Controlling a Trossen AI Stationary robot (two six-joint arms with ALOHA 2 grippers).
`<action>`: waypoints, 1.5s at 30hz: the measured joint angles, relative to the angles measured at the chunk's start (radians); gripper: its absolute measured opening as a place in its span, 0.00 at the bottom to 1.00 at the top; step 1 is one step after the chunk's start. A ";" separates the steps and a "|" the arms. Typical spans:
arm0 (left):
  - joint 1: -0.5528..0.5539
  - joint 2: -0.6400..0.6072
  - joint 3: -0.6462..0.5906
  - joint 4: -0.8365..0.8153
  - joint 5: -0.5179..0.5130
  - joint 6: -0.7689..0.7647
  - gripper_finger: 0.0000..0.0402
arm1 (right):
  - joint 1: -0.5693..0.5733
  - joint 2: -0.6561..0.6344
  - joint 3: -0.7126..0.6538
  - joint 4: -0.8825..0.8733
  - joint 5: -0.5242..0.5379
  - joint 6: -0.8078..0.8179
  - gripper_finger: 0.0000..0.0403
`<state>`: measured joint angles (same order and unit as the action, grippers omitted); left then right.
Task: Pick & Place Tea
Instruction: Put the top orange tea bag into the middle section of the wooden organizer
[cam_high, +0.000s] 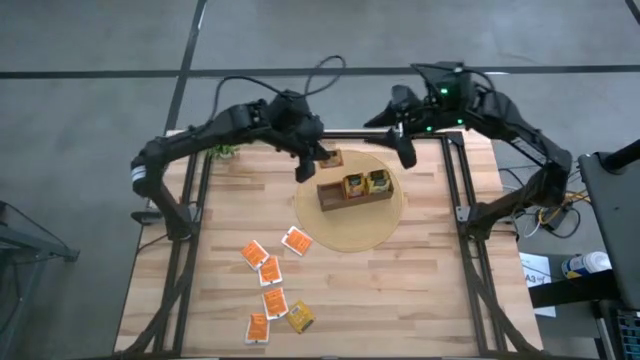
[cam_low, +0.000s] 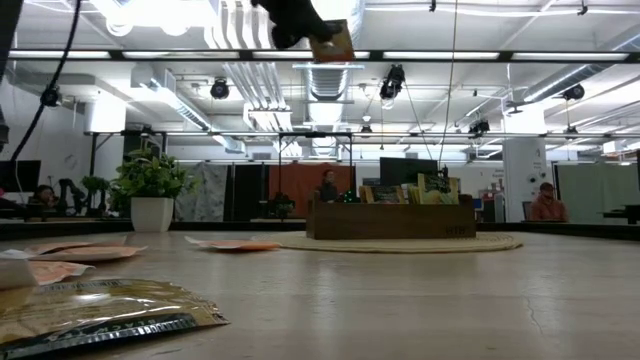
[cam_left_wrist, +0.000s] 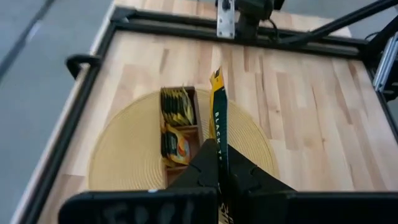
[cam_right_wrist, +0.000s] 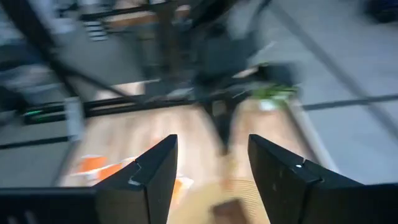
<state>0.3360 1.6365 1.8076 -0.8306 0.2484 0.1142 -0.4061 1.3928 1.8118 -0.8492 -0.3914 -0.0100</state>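
A: Where do we stand? Our left gripper (cam_high: 322, 160) has its fingers clamped on a thin flat tea sachet with a dark label (cam_left_wrist: 218, 115), held on edge in the air high above the brown three-compartment wooden box (cam_high: 354, 194).

B: Agreed, and that box sits on the round woven straw mat (cam_high: 395, 225). Two of its compartments hold sachets already, yellow and dark ones by the look of it; the third, nearest our left gripper, looks bare (hard to be sure from above).

A: Our right gripper (cam_right_wrist: 211, 163) hangs above the far edge of the wooden worktop (cam_high: 420, 300), fingers half open and holding nothing.

B: So we judge the job partly done. Five orange-and-white sachets (cam_high: 270, 270) and one yellow sachet (cam_high: 299, 317) lie loose on the near left of the worktop, one of them right by the mat's edge.

A: Those six remain, plus the one in hand.
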 joint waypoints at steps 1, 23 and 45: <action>-0.004 0.019 0.005 0.002 0.001 -0.004 0.00 | 0.000 -0.015 0.000 -0.007 0.053 -0.003 0.47; -0.053 0.401 0.054 0.167 -0.033 -0.074 0.00 | -0.001 -0.017 0.000 -0.049 0.193 -0.017 0.45; -0.052 0.483 0.046 0.238 -0.140 -0.070 0.00 | 0.000 -0.204 0.000 -0.139 0.230 -0.021 0.43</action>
<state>0.2840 2.1193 1.8534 -0.5922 0.1082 0.0441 -0.4061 1.1884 1.8122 -0.9884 -0.1614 -0.0306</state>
